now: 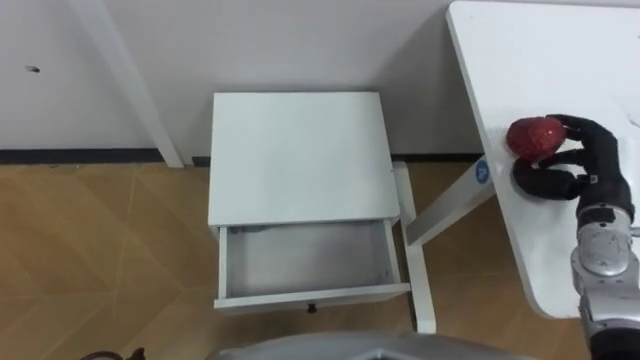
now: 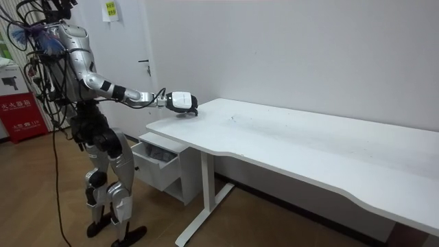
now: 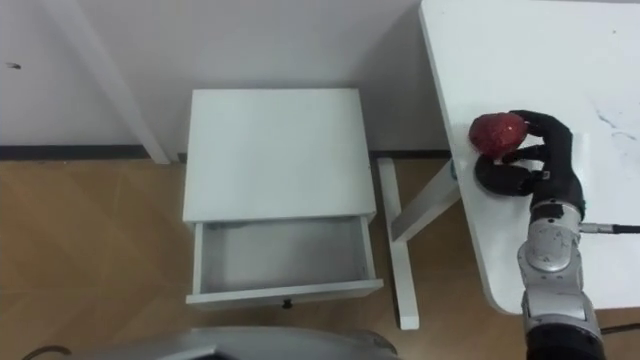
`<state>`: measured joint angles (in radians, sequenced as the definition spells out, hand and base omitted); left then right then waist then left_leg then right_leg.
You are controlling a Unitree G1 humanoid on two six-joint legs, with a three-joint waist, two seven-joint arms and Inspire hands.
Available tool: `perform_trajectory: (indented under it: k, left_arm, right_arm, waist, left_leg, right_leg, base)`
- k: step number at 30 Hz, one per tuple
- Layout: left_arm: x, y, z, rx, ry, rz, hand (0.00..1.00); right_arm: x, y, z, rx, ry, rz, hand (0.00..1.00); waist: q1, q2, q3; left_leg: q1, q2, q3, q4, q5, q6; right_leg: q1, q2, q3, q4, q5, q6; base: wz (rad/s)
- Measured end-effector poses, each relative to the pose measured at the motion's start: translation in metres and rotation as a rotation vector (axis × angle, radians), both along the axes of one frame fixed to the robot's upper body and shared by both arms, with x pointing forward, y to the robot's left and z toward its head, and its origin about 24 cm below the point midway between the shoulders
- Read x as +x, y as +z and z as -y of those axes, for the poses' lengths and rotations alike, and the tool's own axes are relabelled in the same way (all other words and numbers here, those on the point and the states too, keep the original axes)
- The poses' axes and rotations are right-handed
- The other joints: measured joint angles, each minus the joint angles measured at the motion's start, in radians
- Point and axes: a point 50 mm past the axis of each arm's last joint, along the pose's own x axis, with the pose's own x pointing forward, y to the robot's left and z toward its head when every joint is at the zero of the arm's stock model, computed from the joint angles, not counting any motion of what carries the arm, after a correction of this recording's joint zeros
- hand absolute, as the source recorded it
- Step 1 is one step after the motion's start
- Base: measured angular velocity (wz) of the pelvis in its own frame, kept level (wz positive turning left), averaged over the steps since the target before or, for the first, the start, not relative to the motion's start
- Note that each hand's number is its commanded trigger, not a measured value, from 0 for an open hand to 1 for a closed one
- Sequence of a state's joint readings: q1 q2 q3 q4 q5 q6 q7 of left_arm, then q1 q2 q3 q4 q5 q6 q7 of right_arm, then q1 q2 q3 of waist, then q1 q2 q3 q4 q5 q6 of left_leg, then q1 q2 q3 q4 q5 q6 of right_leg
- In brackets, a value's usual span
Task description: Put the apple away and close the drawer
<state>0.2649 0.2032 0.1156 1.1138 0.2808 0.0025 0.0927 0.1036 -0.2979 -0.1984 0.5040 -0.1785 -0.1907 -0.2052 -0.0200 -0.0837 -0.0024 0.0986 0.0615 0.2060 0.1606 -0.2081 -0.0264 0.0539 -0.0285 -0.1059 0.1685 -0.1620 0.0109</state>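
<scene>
A red apple (image 1: 535,138) is held above the left edge of the white table (image 1: 560,60), on my right. My right hand (image 1: 578,165) grips the apple above the table, with its dark fingers curled over the apple's far side and the thumb bent just below it. To the left of the table stands a small white cabinet (image 1: 295,155). Its drawer (image 1: 310,262) is pulled out towards me and holds nothing. In the room view I stand beside the cabinet, with my right arm stretched out to the table's corner (image 2: 182,101).
The table's white leg and foot (image 1: 418,250) stand close to the drawer's right side. A white wall with a dark skirting runs behind the cabinet. A slanted white post (image 1: 140,90) leans at the back left. Wooden floor lies to the left of the cabinet.
</scene>
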Motion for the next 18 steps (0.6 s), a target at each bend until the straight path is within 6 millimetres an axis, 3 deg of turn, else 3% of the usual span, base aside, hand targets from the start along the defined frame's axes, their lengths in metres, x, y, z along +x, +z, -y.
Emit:
perform_trajectory:
  k: [12, 15, 18]
  left_arm:
    - [-0.004, -0.002, 0.001, -0.018, -0.013, -0.033, 0.00]
    - [-0.002, -0.002, 0.002, -0.031, -0.016, -0.031, 0.00]
    - [0.002, -0.003, 0.005, -0.041, -0.010, -0.029, 0.00]
  right_arm:
    - [0.007, 0.001, -0.013, -0.038, 0.058, -0.018, 1.00]
    - [0.013, 0.006, -0.023, -0.065, 0.125, -0.011, 1.00]
    - [0.019, 0.003, -0.047, -0.048, 0.250, -0.043, 1.00]
  waist:
    - [0.009, 0.009, 0.0020]
    - [0.026, 0.012, 0.0022]
    - [0.043, 0.015, 0.0026]
  left_leg:
    - [-0.010, 0.000, -0.005, 0.000, 0.000, 0.000]
    - [-0.024, 0.001, -0.003, 0.002, 0.000, 0.000]
    - [-0.021, 0.001, -0.005, 0.002, 0.000, 0.000]
  right_leg:
    - [-0.005, 0.001, -0.004, 0.007, 0.001, -0.001]
    - [-0.021, 0.002, -0.001, 0.005, 0.004, -0.003]
    - [-0.021, 0.002, -0.003, 0.002, 0.005, -0.003]
  base:
    - [0.01]
    - [-0.05]
    - [0.00]
